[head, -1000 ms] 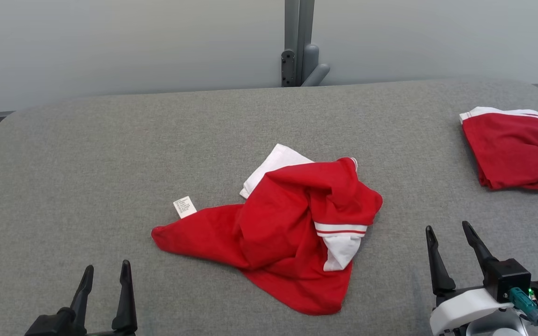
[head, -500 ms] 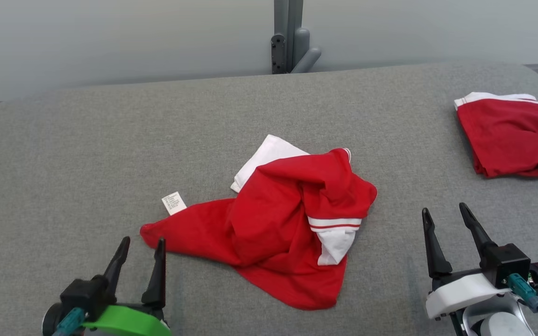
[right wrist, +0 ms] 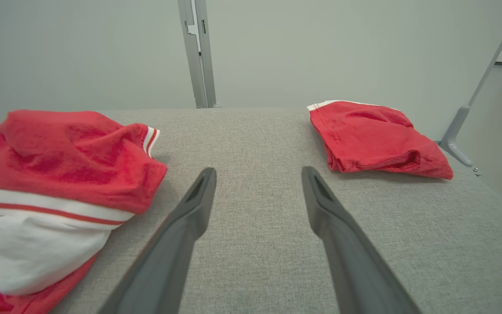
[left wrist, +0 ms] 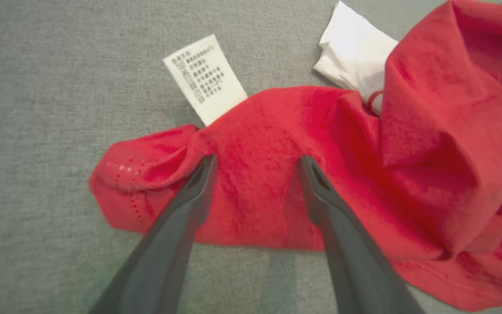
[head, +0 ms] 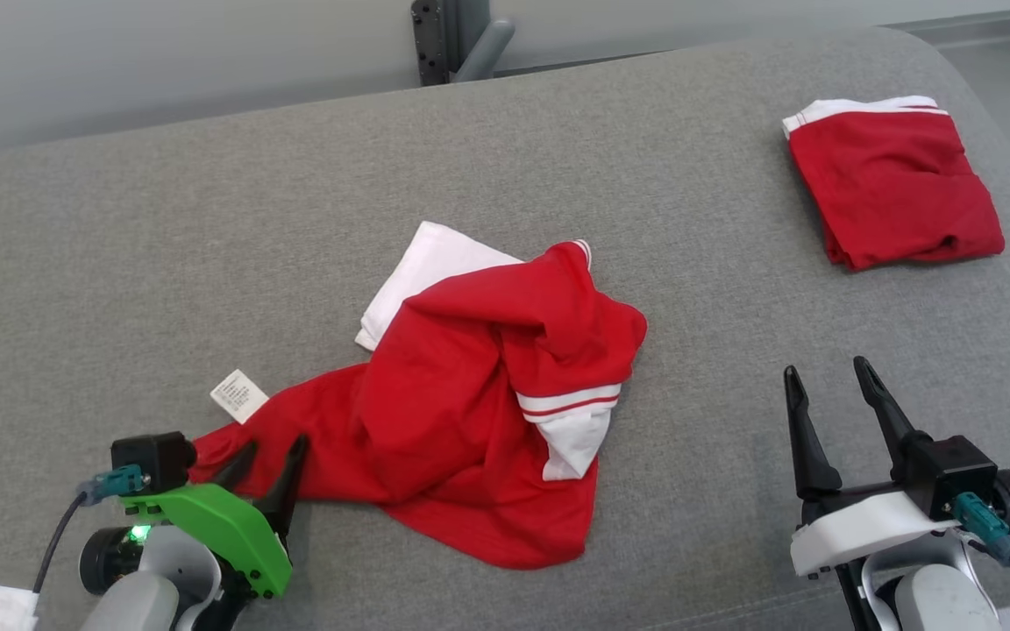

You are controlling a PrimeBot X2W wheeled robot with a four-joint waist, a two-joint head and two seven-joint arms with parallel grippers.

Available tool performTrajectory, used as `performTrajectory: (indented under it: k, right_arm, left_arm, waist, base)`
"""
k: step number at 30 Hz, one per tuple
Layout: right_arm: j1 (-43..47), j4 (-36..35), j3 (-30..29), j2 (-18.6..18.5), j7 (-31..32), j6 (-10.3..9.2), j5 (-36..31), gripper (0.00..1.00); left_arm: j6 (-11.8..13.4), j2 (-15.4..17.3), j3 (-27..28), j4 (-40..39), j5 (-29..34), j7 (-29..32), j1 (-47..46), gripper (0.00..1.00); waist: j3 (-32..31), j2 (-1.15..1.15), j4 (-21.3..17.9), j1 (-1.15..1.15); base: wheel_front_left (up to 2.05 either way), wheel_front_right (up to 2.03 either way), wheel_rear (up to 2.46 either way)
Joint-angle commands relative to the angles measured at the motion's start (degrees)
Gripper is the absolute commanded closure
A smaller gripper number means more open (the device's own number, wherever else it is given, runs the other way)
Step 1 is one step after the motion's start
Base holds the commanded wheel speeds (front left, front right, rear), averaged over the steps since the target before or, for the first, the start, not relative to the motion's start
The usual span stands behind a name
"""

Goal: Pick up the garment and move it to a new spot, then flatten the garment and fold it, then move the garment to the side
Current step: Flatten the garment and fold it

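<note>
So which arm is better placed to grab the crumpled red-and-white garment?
Left, probably. The left gripper is open with its tips over a corner of the crumpled red-and-white garment, beside the white care label. The right gripper is open over the grey padded table, apart from the garment.

Counted two red-and-white garments: crumpled garment, folded garment. One white care label. Two grippers: left gripper, right gripper; two dark fingers apiece, four in all. One grey padded table. Two grey metal posts: upright post, slanted post. One green wrist cover, one white wrist cover. Two teal plugs: left plug, right plug.
</note>
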Motion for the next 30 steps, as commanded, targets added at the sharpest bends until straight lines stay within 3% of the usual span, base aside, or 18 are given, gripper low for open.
performTrajectory:
  k: [1, 8, 13, 27, 28, 29, 30]
  right_arm:
    - [-0.9, 0.0, -0.1, -0.1, -0.2, -0.09, 0.5, 0.0]
    - [-0.2, 0.1, -0.5, -0.1, -0.2, -0.09, 2.9, 0.0]
    - [-0.7, 0.1, -0.2, -0.1, -0.2, -0.09, 3.9, 0.0]
    - [-1.1, 0.0, -1.0, -0.1, -0.2, -0.09, 3.5, 0.0]
    - [-1.1, 0.1, -1.0, -0.1, -0.2, -0.09, 3.4, 0.0]
    - [-1.0, 0.1, -1.1, -0.1, -0.2, -0.09, 3.4, 0.0]
    - [-0.8, 0.0, -1.3, -0.1, -0.2, -0.1, 3.3, 0.0]
  left_arm:
    - [-0.2, 0.7, -0.8, -0.8, -1.2, 0.4, -1.3, 1.0]
    - [-0.2, 6.1, -0.9, -5.7, -3.2, -0.9, -4.0, 1.0]
    - [1.4, 8.2, -0.2, -8.4, -2.4, 0.6, -5.8, 1.0]
    - [3.6, 8.3, 0.3, -10.8, -2.8, 0.2, -3.8, 1.0]
    - [3.7, 8.0, 0.5, -10.9, -3.4, 0.2, -3.3, 0.59]
    - [3.8, 8.1, 0.4, -10.9, -3.9, 0.8, -2.6, 0.0]
    - [3.7, 8.3, 0.1, -10.7, -4.4, 2.0, -1.9, 0.0]
  waist:
    - [2.2, 0.04, -2.6, 0.0]
    - [3.8, 0.04, -4.6, 0.0]
    - [4.3, 0.04, -5.1, 0.0]
    - [4.0, 0.04, -4.1, 0.0]
    - [3.8, 0.04, -3.9, 0.0]
    - [3.8, 0.04, -3.7, 0.0]
    - [3.7, 0.04, -3.4, 0.0]
  base:
    - [0.0, 0.0, 0.0]
    - [0.0, 0.0, 0.0]
    - [0.0, 0.0, 0.0]
    - [0.0, 0.0, 0.0]
    - [0.0, 0.0, 0.0]
    - [0.0, 0.0, 0.0]
    - [0.0, 0.0, 0.0]
